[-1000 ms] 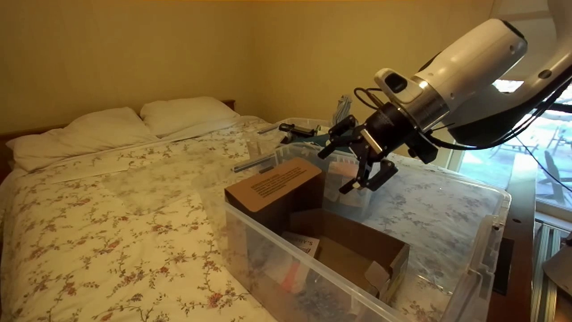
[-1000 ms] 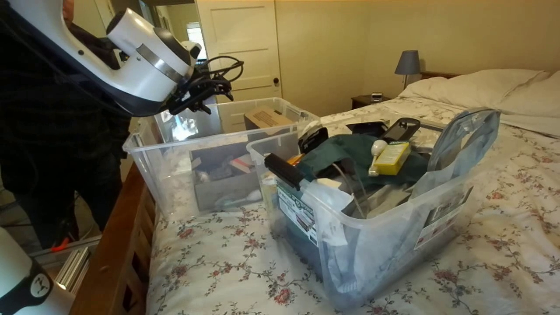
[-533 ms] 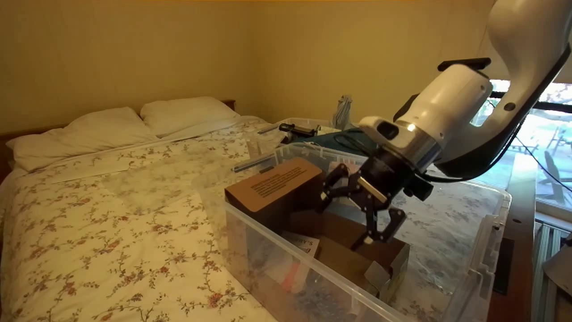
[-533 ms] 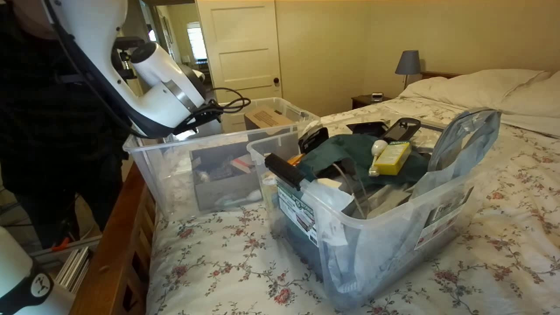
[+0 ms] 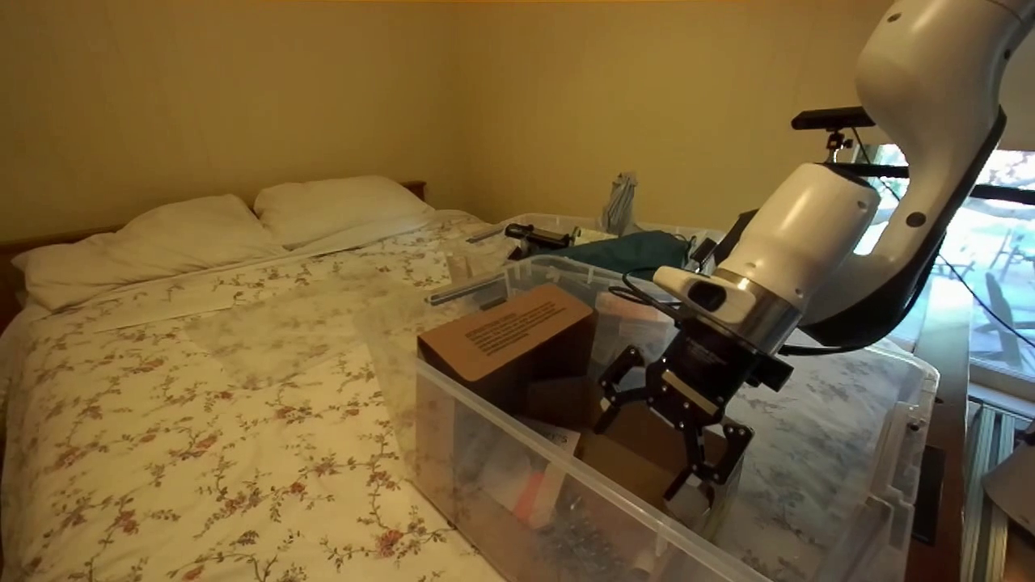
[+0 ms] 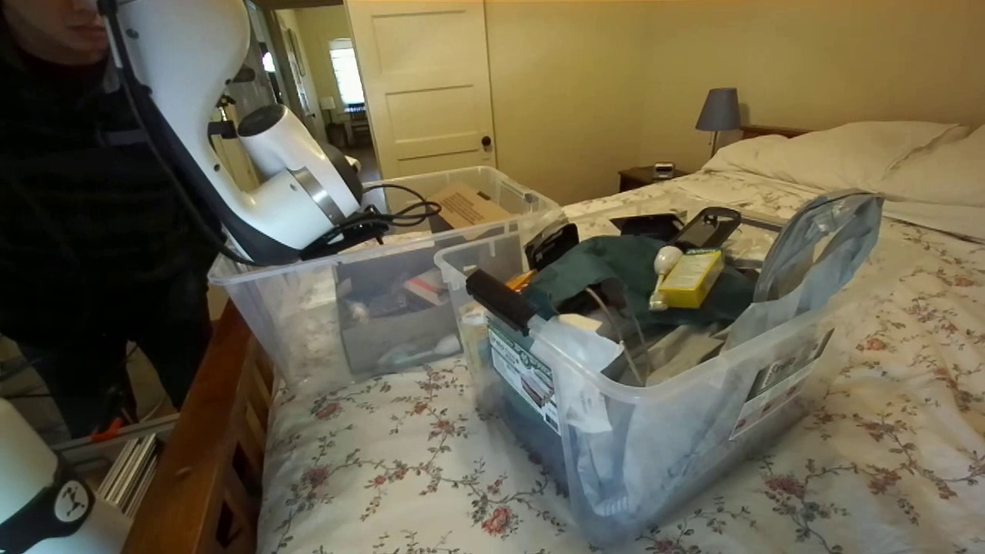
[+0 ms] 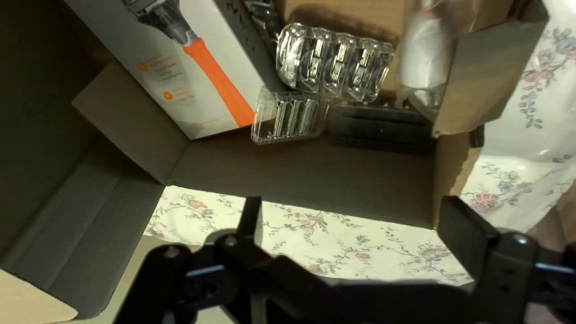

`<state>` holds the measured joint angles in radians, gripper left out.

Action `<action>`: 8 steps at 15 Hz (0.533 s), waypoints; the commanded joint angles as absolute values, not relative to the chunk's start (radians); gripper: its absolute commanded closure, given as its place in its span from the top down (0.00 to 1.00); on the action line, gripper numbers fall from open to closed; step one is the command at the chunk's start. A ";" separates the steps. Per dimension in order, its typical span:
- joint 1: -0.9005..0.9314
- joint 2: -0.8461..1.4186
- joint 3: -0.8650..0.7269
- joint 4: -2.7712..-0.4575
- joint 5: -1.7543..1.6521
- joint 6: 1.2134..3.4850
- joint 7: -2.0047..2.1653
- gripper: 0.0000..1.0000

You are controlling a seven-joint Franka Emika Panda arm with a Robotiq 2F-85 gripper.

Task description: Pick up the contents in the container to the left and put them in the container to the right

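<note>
The brown cardboard box, its flap raised, stands inside a clear bin. In the wrist view the box holds a clear pack of dark cartridges, a smaller clear pack, a dark tray and a white razor carton. My gripper is open and empty, low over the box's side wall. In the wrist view the gripper has only floral cloth between its fingers, with the contents beyond them. The fingers are hidden in an exterior view. Another clear bin, full of items, stands to the right.
A torn cardboard flap stands near the right finger. A wrapped white item lies beside it. The full bin holds a green cloth, a yellow box and a grey bag. A person stands behind the arm.
My gripper has come down from above the bin into it, staying open. The bin and cardboard box have shifted slightly in the last half second. The full bin has not moved.
</note>
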<state>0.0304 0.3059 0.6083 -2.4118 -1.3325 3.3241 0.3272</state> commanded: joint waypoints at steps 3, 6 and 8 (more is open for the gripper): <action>0.039 0.305 0.604 -2.412 -1.325 3.324 0.326 1.00; 0.041 0.305 0.603 -2.412 -1.323 3.324 0.325 1.00; 0.100 0.237 0.521 -2.432 -1.187 3.316 0.204 1.00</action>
